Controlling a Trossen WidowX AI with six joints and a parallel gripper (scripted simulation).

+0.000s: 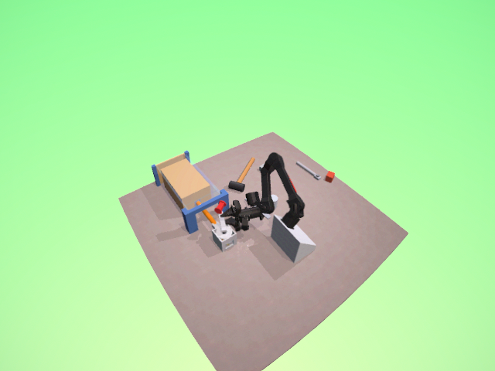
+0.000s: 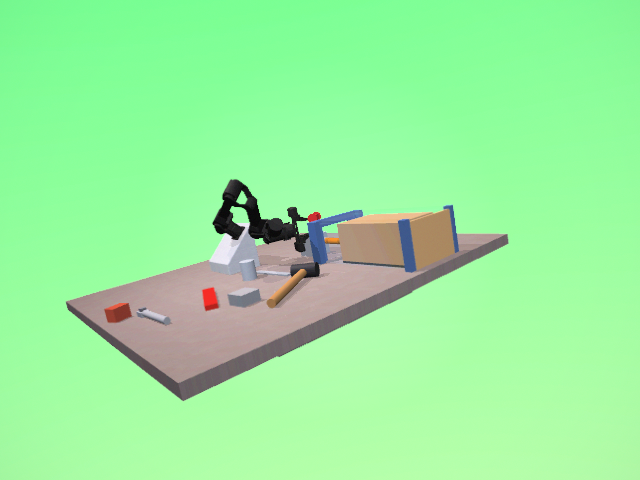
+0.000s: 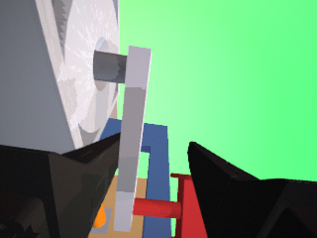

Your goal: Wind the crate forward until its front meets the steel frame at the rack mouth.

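Note:
The tan crate (image 1: 186,179) (image 2: 372,240) sits flat, with a gap between its front and the blue steel frame (image 1: 191,222) (image 2: 317,242) (image 3: 158,174). An orange strap (image 1: 207,213) (image 2: 332,240) (image 3: 100,218) runs from the crate to the pale winch (image 1: 223,241) (image 3: 30,74). The winch handle's grey arm (image 1: 222,223) (image 3: 133,139) is on a shaft standing in the winch top. Its red knob (image 1: 220,206) (image 2: 314,216) (image 3: 188,223) is at the arm's outer end. My gripper (image 1: 226,219) (image 2: 306,228) (image 3: 157,142) is partly open beside the handle, gripping nothing. The right finger partly hides the knob in the wrist view.
A black-headed mallet (image 1: 237,185) (image 2: 305,269) lies beside the rack. A grey cylinder (image 1: 274,200) (image 2: 248,270) stands near the arm's base. A grey block (image 2: 244,297), a red bar (image 2: 209,299), a wrench (image 1: 308,170) (image 2: 153,315) and an orange-red block (image 1: 329,176) (image 2: 117,312) lie farther off.

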